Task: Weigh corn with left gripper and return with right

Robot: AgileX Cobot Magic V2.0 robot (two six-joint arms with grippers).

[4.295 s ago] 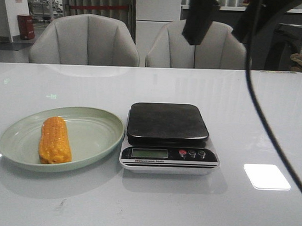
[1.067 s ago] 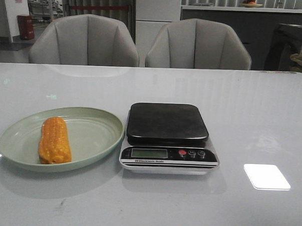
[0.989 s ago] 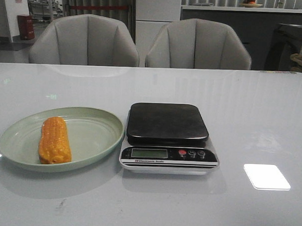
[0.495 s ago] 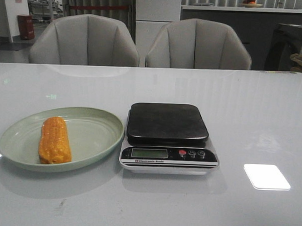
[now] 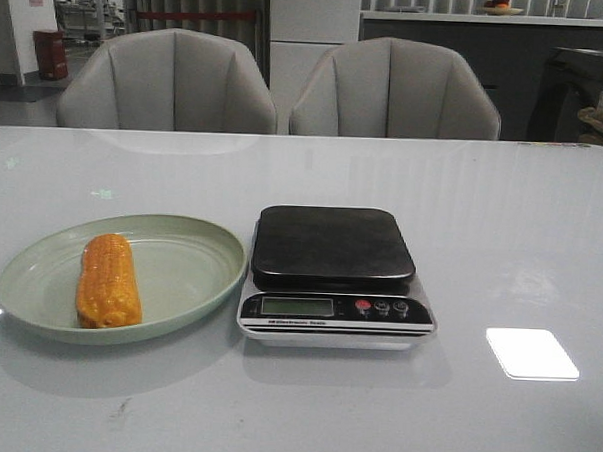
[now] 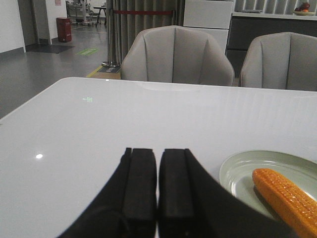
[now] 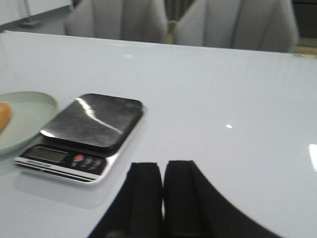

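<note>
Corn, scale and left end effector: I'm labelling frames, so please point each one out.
corn (image 5: 109, 280), front view, middle of the cob on the plate.
scale (image 5: 333, 244), front view, centre of its dark platform.
left end effector (image 6: 157, 186), left wrist view, the seam between its closed fingertips.

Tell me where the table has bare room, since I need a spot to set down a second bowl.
Bare table lies right of the scale, reaching the far edge by the chairs, and along the near edge in front of plate and scale. It is crowded at left-centre, where the plate holding the corn nearly meets the scale.
</note>
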